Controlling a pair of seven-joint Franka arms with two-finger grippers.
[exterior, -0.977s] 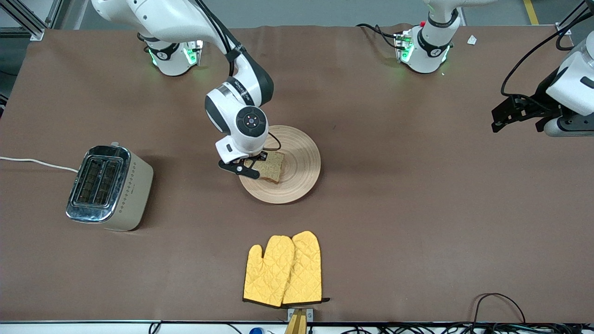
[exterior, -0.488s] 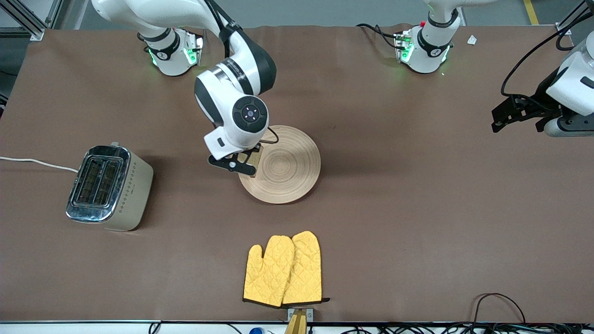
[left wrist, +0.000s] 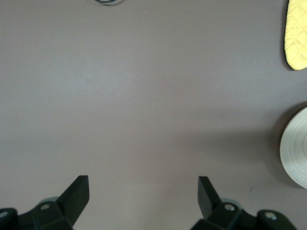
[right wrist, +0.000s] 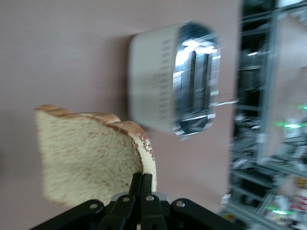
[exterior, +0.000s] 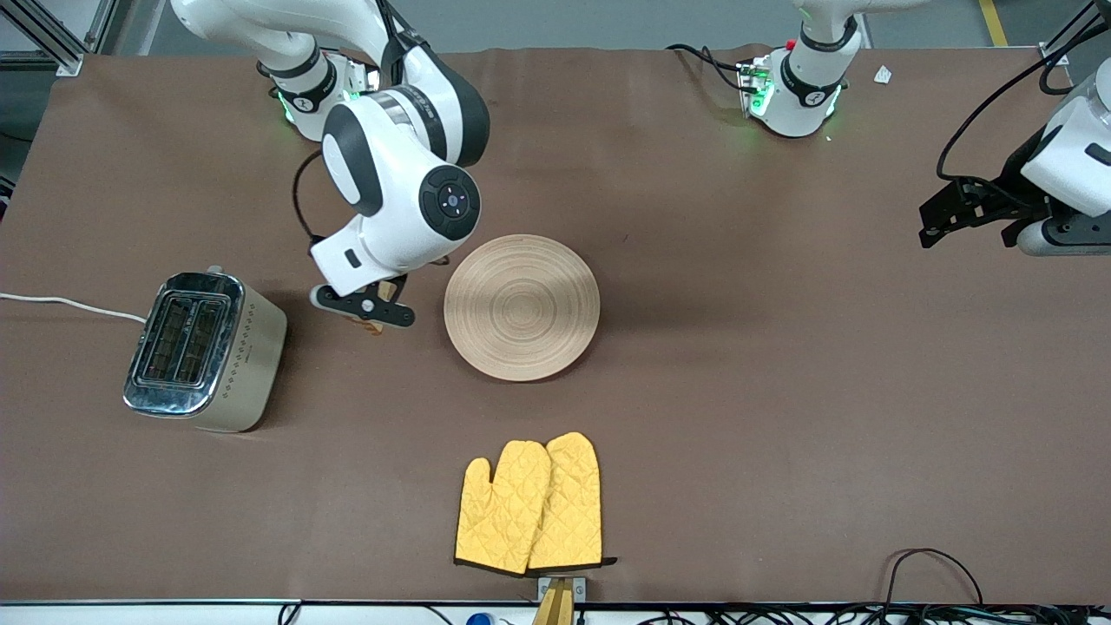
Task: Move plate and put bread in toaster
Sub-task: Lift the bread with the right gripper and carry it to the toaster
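Observation:
My right gripper point(exterior: 364, 311) is shut on the bread, a brown speckled slice point(right wrist: 91, 163). It holds the slice in the air over the bare table between the plate and the toaster. In the front view only a small tan edge of the bread point(exterior: 375, 328) shows under the gripper. The round tan wooden plate point(exterior: 521, 306) lies bare mid-table; its rim also shows in the left wrist view point(left wrist: 297, 148). The cream toaster point(exterior: 204, 351) with its chrome top stands toward the right arm's end of the table, and the right wrist view shows its two slots point(right wrist: 194, 79). My left gripper point(exterior: 965, 227) point(left wrist: 143, 184) is open and empty, waiting over the left arm's end of the table.
A pair of yellow oven mitts point(exterior: 529, 503) lies nearer to the front camera than the plate; one edge shows in the left wrist view point(left wrist: 298, 33). The toaster's white cord point(exterior: 69, 304) runs off the table's end.
My right gripper has lifted the bread off the plate and carried it toward the toaster. The plate now lies bare. The left arm has not moved.

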